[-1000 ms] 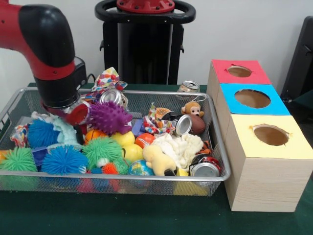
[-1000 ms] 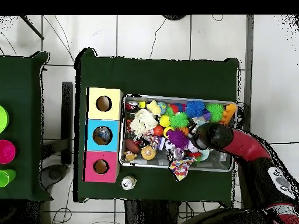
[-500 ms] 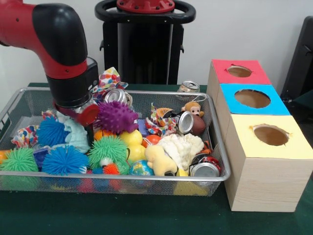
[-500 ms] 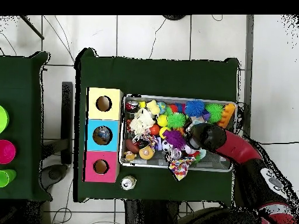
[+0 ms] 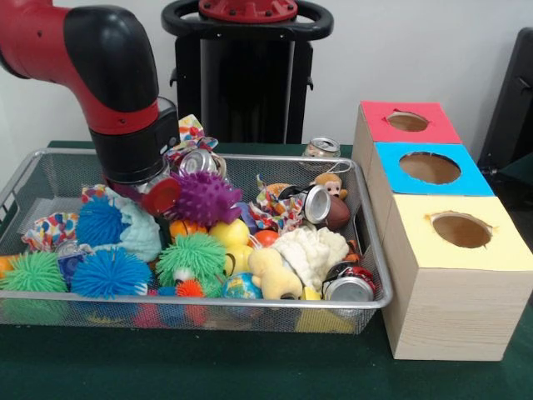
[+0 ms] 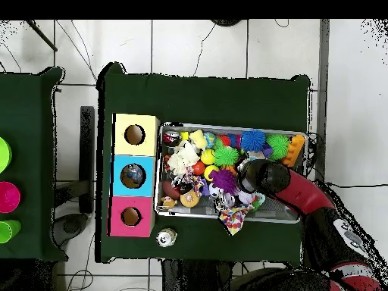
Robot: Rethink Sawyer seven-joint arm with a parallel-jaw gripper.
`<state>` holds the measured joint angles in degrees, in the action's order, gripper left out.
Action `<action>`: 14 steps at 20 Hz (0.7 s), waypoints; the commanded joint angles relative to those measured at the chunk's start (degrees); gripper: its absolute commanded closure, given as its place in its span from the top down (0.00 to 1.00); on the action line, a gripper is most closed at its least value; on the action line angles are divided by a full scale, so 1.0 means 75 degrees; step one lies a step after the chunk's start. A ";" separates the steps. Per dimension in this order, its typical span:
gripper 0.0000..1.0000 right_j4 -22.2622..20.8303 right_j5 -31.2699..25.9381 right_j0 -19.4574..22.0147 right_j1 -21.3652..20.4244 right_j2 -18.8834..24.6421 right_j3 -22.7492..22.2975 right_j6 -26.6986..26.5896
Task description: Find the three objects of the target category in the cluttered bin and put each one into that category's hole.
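Note:
The bin point(image 5: 208, 303) is a wide silver wire-mesh basket on the green table, also seen in the overhead view point(image 6: 227, 126). It is crowded with spiky balls, cans, plush toys and patterned cloth. My gripper point(image 5: 148, 188) is sunk into the clutter at the bin's back left and pressed against a purple spiky ball point(image 5: 204, 198). A red part shows at its lower end. In the overhead view the gripper point(image 6: 246, 178) is over the bin's middle right. Three wooden boxes stand beside the bin, each with a hole: red point(image 5: 408, 122), blue point(image 5: 430, 168), yellow point(image 5: 460, 230).
In the bin lie blue spiky balls point(image 5: 108, 272), green spiky balls point(image 5: 193, 254), cans point(image 5: 348, 287), a monkey toy point(image 5: 329, 185) and a white plush point(image 5: 308, 250). One can point(image 5: 321, 148) stands outside, behind the bin. A second green table point(image 6: 23, 163) is beside this one.
The arm has moved along the bin toward the boxes, pushing the purple spiky ball and a blue spiky ball the same way.

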<state>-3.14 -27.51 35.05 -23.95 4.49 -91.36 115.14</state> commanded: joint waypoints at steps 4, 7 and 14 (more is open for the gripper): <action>1.00 0.1049 0.0240 -0.0770 0.0411 0.0700 -0.1329 0.1831; 1.00 0.1261 0.0277 -0.0880 0.0385 0.0635 -0.1372 0.1825; 1.00 0.1789 0.0388 -0.1140 0.0281 0.0547 -0.1561 0.1839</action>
<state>5.45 -23.45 30.95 -24.14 1.65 -94.28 115.14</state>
